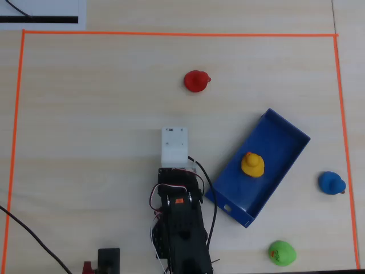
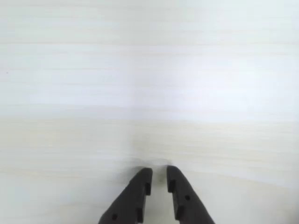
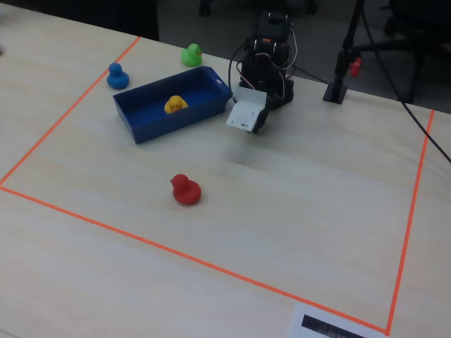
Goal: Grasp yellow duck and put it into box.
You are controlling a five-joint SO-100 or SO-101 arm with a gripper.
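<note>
Right of the folded arm in the overhead view, the yellow duck [image 1: 252,164] sits inside the box [image 1: 279,128]; placement looks done. Wrist view: the gripper [image 2: 159,173] holds nothing, jaws slightly parted over bare table [image 2: 149,70]. Fixed view agrees: duck boxed, arm apart.

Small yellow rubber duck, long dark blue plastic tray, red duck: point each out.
yellow duck [image 1: 252,165], overhead view, on its body.
blue tray [image 1: 283,125], overhead view, on its upper-right wall.
red duck [image 3: 186,190], fixed view, on its body.
</note>
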